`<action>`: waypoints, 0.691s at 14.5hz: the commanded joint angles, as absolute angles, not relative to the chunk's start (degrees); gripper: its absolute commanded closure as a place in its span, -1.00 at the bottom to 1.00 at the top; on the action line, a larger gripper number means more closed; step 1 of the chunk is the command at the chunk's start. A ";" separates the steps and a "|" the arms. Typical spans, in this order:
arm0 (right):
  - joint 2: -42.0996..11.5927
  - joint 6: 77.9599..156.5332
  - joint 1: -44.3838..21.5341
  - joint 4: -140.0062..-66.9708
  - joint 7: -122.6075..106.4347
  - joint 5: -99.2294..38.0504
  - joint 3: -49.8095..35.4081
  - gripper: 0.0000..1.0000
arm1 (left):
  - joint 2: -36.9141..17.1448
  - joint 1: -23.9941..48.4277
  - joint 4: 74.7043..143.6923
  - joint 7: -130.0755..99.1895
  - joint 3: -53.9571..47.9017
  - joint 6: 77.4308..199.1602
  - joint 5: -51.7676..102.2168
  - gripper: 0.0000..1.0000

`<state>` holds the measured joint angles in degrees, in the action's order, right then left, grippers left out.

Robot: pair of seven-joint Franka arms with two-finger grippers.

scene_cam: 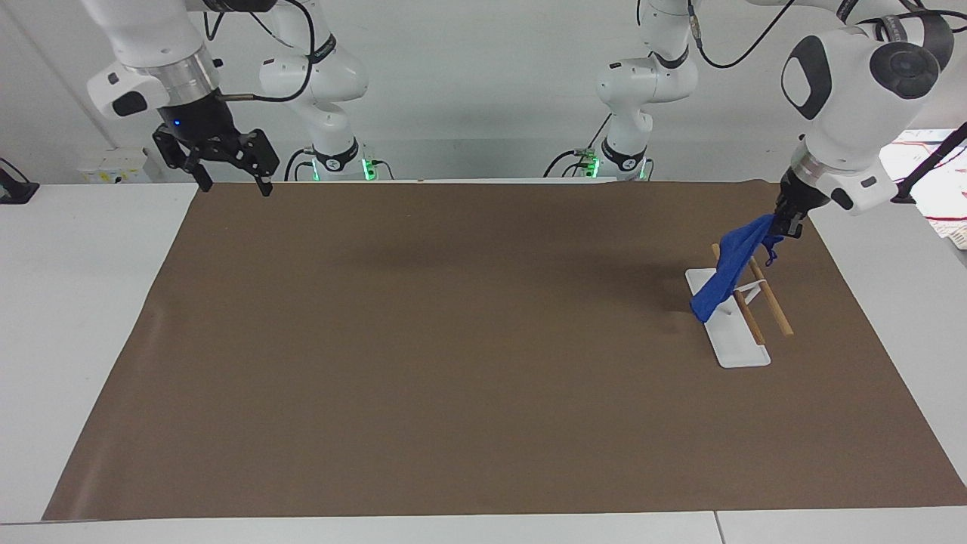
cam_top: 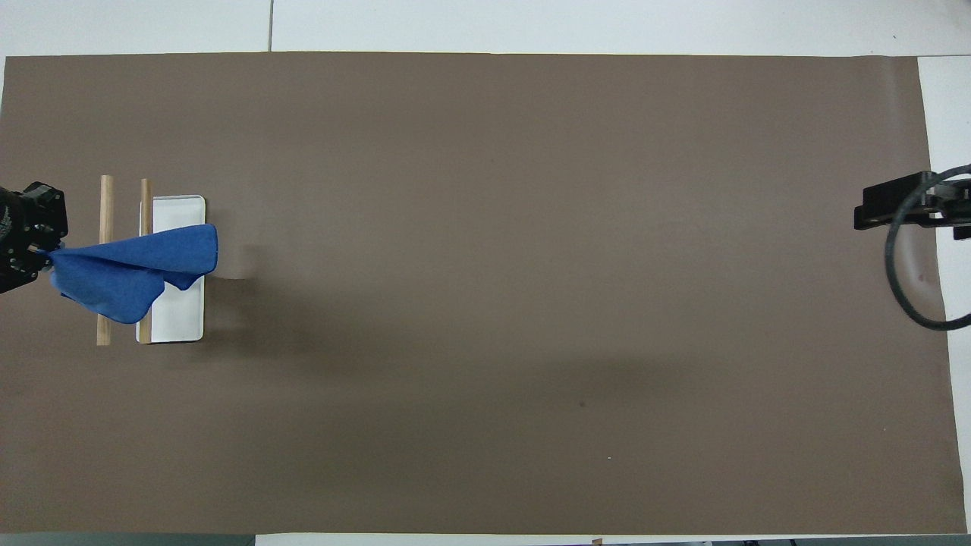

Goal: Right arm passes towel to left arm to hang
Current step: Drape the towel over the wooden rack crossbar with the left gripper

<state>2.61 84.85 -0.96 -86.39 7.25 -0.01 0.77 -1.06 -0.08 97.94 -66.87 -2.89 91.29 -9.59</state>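
Observation:
The towel (scene_cam: 723, 276) is bright blue and hangs freely from my left gripper (scene_cam: 783, 227) near the two wooden rails (scene_cam: 770, 304) of a small rack with a white base (scene_cam: 736, 349). My left gripper is shut on the towel's upper corner, over the rack's side toward the left arm's end of the table. In the overhead view the towel (cam_top: 136, 262) hides part of both rails (cam_top: 105, 205), with my left gripper (cam_top: 42, 254) at its end. My right gripper (scene_cam: 236, 185) is open and empty, raised over the mat's corner near its own base; it also shows in the overhead view (cam_top: 891, 206).
A brown mat (scene_cam: 468, 340) covers most of the white table (scene_cam: 68, 302). The rack stands on the mat toward the left arm's end. The two arms reach in from opposite ends of the table.

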 commanded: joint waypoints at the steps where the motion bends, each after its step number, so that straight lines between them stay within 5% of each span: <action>1: -0.53 83.40 0.97 -85.67 3.43 0.70 0.26 -1.00 | -2.37 0.53 97.29 -70.83 -2.55 91.05 -9.76 1.00; 10: 2.02 90.43 0.00 -92.20 3.52 0.88 -0.35 -1.00 | -7.29 -8.07 98.96 -70.49 -2.02 105.54 -14.59 1.00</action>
